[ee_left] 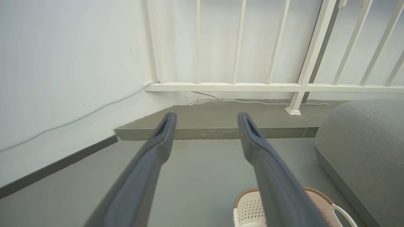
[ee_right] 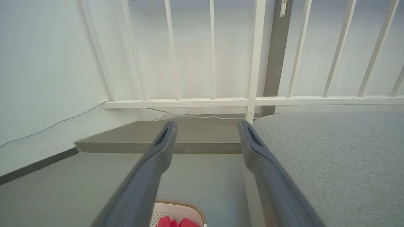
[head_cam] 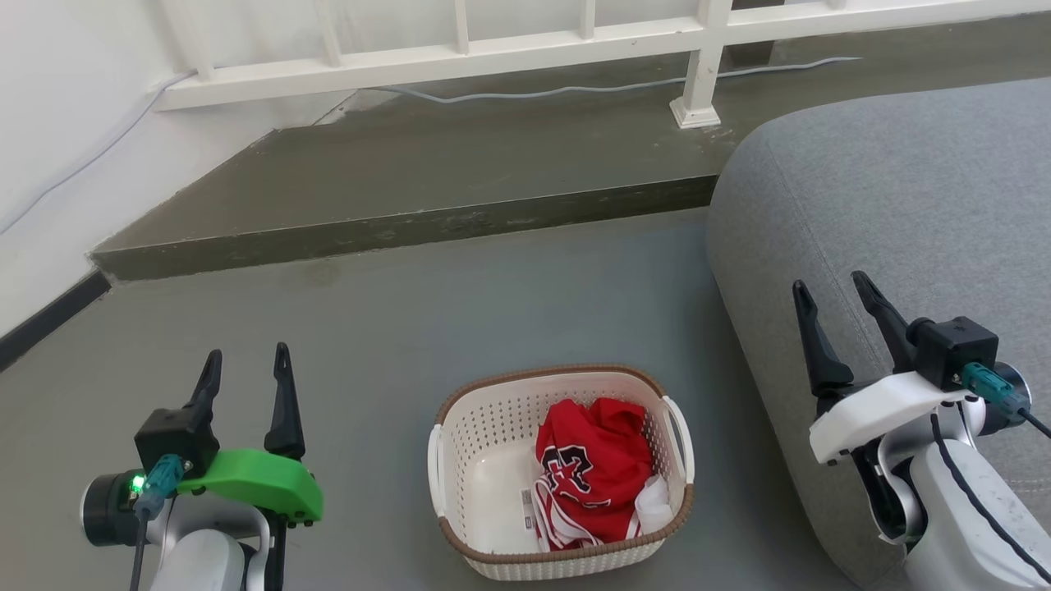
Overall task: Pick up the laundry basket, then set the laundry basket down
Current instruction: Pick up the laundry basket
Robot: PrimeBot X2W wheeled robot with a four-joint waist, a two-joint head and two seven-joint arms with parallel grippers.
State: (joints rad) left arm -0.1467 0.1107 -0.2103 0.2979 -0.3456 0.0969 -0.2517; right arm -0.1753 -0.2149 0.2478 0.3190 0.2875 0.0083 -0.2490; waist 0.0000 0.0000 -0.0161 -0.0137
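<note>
The laundry basket (head_cam: 480,460) is cream-white and perforated, with a brown woven-look rim and white side handles. It stands on the grey floor at the bottom centre of the head view and holds a red garment (head_cam: 595,468). My left gripper (head_cam: 246,365) is open, off to the basket's left and apart from it. My right gripper (head_cam: 833,300) is open too, to the basket's right, over the grey cushion. The basket's rim (ee_left: 249,205) shows low in the left wrist view under the open left gripper (ee_left: 206,118). Its far rim (ee_right: 180,206) peeks below the open right gripper (ee_right: 206,126).
A big grey cushion (head_cam: 895,230) fills the right side, close to the basket. A raised grey step (head_cam: 410,222) runs across behind, with a white railing (head_cam: 509,45) and a loose cable (head_cam: 575,89) on it. A white wall (head_cam: 57,164) stands at the left.
</note>
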